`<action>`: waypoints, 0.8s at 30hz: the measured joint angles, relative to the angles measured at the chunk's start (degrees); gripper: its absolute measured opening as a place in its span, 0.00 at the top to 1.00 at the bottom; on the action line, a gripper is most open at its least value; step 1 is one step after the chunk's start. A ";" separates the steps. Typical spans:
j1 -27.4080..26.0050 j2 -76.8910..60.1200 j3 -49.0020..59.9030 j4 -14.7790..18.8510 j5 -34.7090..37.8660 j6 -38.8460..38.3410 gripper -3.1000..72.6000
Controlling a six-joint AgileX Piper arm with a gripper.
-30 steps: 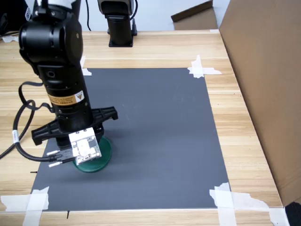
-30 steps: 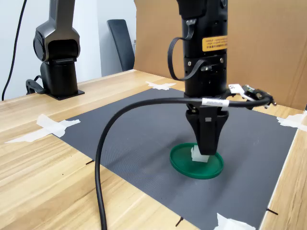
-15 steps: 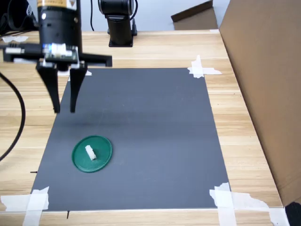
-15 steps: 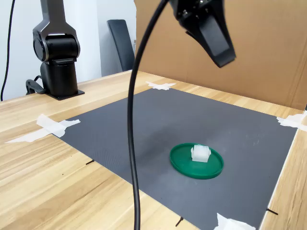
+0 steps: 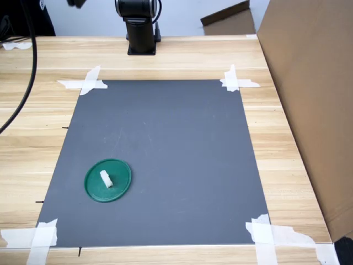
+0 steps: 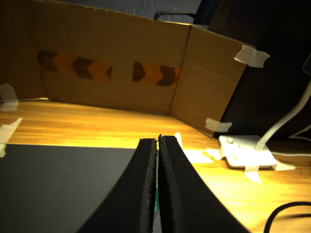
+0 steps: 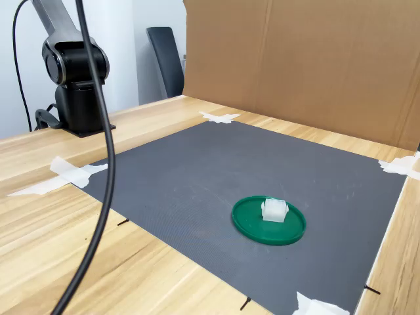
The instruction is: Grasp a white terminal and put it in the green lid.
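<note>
The green lid (image 5: 108,180) lies flat on the grey mat toward the first exterior view's lower left. The white terminal (image 5: 105,179) rests inside it, clear of everything. In the second exterior view the terminal (image 7: 274,210) stands on the lid (image 7: 289,230), slightly off its middle. My gripper (image 6: 158,140) shows in the wrist view, and its fingertips at the first exterior view's top edge. Its two black fingers are pressed together with nothing between them, raised high and facing a cardboard wall. The second exterior view has lost the gripper.
The grey mat (image 5: 165,138) is taped at its corners to the wooden table. A tall cardboard wall (image 5: 314,83) stands along the first exterior view's right. The arm's base (image 5: 140,27) sits at the back. A black cable (image 7: 98,164) hangs over the second exterior view's left.
The arm has lifted away up and almost out of the first exterior view. Its fingers were open half a second ago and are now shut. The terminal stays in the lid.
</note>
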 joint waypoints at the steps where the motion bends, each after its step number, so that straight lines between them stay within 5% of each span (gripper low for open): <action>1: 0.00 -2.07 1.24 0.02 0.00 0.66 0.99; 14: 0.00 -32.63 21.29 -0.16 3.02 7.82 0.99; 20: 0.00 -46.89 29.15 -3.37 15.23 7.82 0.99; 24: 0.00 -48.69 32.29 -5.22 16.88 7.82 0.99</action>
